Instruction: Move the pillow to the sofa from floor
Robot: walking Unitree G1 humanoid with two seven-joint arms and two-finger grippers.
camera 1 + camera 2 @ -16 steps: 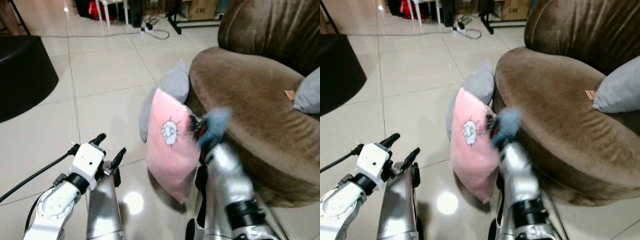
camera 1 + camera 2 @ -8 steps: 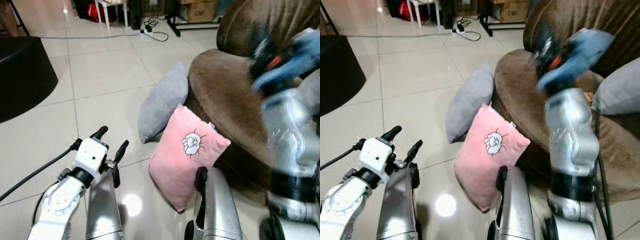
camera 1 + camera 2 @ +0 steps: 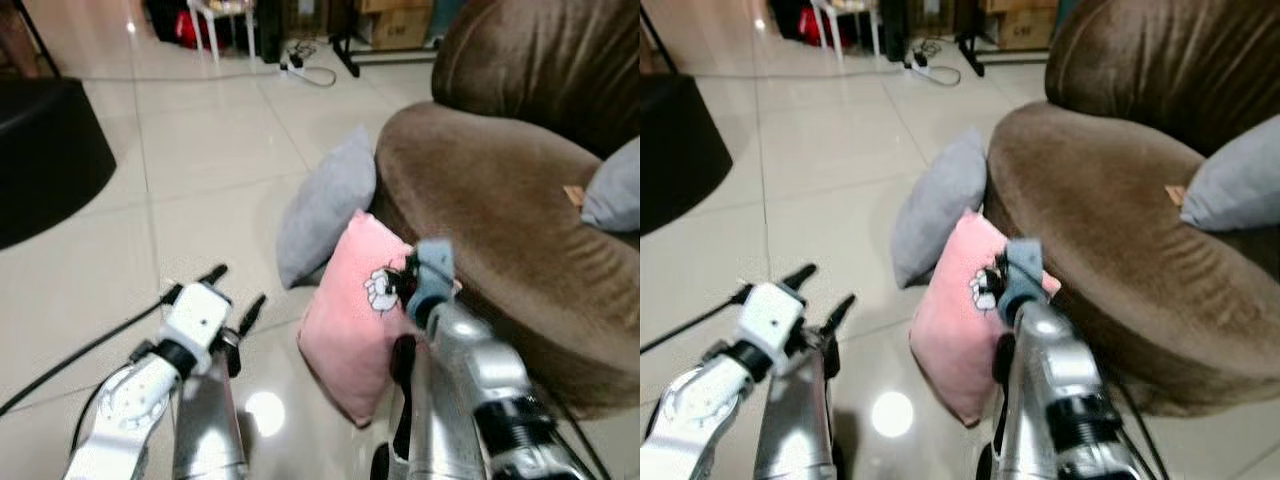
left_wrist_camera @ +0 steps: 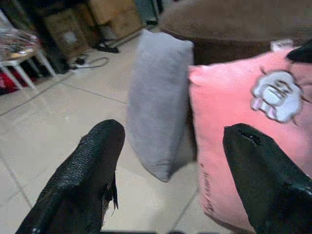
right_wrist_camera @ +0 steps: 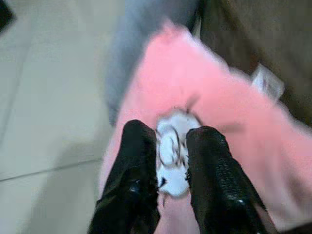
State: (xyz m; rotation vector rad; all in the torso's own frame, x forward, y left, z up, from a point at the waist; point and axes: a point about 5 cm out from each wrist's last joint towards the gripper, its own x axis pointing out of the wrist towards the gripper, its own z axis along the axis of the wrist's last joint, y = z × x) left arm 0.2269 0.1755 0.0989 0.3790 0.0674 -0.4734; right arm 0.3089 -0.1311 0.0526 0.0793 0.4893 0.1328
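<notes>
A pink pillow [image 3: 350, 330] with a white sheep patch stands on the floor tiles, leaning against the front of the brown sofa [image 3: 500, 200]. Behind it a grey pillow [image 3: 325, 205] also leans on the sofa. My right gripper [image 3: 408, 283] is at the pink pillow's upper face, by the sheep patch. In the right wrist view its fingers [image 5: 139, 165] stand only a narrow gap apart, with the patch showing between them. My left gripper [image 3: 238, 285] hovers open over the floor to the left of the pink pillow [image 4: 243, 131], apart from it.
Another grey pillow [image 3: 612, 190] lies on the sofa seat at the right. A black round object [image 3: 45, 150] sits on the floor at the far left. A power strip and cables [image 3: 305, 70] lie on the tiles at the back. Bare floor spreads between.
Half a second ago my right arm was raised high over the sofa; it has dropped back down to the pink pillow. The pillow, tipped to the left a second ago, now leans against the sofa. The left arm shifted slightly.
</notes>
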